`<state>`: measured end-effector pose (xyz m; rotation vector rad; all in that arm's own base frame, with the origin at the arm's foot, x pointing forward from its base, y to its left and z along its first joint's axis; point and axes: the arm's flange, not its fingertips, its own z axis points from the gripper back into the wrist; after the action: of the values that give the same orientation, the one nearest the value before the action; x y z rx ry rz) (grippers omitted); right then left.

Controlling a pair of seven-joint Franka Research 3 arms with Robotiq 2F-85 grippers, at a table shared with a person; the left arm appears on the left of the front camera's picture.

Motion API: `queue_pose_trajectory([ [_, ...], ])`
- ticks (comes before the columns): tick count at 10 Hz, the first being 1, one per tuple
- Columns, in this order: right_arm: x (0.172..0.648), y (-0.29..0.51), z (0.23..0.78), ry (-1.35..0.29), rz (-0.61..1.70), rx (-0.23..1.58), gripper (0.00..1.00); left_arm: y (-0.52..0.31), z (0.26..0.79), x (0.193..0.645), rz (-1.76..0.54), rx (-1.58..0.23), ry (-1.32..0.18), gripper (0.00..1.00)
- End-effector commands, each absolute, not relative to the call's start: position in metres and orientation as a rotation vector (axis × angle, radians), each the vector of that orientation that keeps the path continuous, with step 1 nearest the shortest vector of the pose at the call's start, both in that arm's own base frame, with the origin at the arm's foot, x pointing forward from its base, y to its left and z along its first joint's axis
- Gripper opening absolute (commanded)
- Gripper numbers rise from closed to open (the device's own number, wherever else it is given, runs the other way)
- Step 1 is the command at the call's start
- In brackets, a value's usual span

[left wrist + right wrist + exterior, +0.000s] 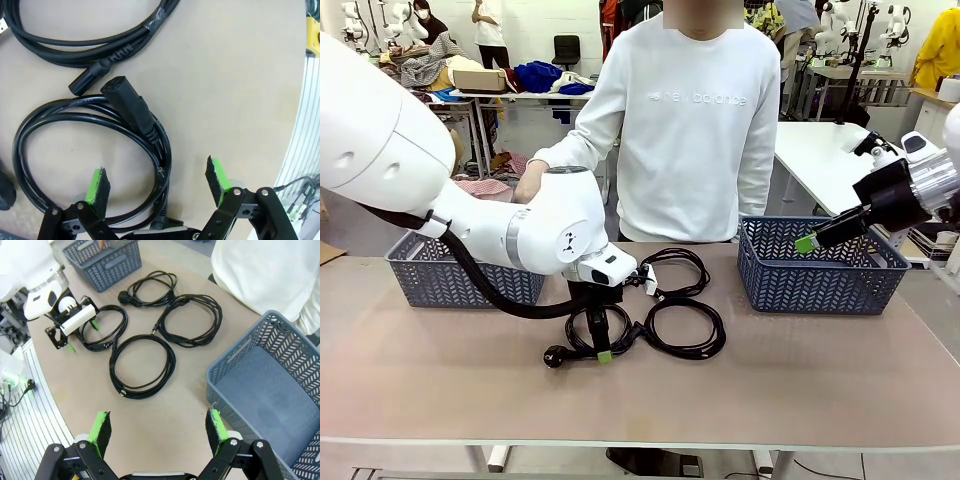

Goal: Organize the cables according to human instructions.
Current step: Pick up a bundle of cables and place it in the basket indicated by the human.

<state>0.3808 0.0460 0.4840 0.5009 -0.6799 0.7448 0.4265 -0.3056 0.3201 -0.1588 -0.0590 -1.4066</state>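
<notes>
A tan bench (820,390) runs across the scene, with one person (690,130) in a white sweatshirt standing at its far edge. Two blue-grey plastic baskets sit along that far edge: the left basket (420,275) near the left corner and the right basket (820,280) near the right. Four cables (170,365), thin black power cords each wound into a loose ring, lie close together at the bench's middle between the baskets. The left gripper (156,177) is down over the left-hand coil (150,127), its jaws spread wide to either side of the bundled strands and gripping nothing. The right gripper (157,425) hangs in the air by the right basket, also wide open and empty. The cords look light and limp and likely to uncoil. The best hold is probably across several strands together, not on a plug.
</notes>
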Motion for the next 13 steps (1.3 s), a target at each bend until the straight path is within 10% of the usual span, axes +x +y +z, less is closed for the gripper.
queue_pose_trajectory([
  [1,0.384,0.044,0.483,-0.7,0.767,0.515,1.0,-0.309,0.319,0.432,-1.396,-0.137,-0.037,1.0],
  [8,0.384,0.044,0.483,-0.7,0.767,0.515,1.0,-0.311,0.309,0.437,-1.383,-0.12,0.013,1.0],
  [13,0.384,0.044,0.483,-0.7,0.767,0.515,1.0,-0.312,0.308,0.438,-1.381,-0.126,0.004,0.6],
])
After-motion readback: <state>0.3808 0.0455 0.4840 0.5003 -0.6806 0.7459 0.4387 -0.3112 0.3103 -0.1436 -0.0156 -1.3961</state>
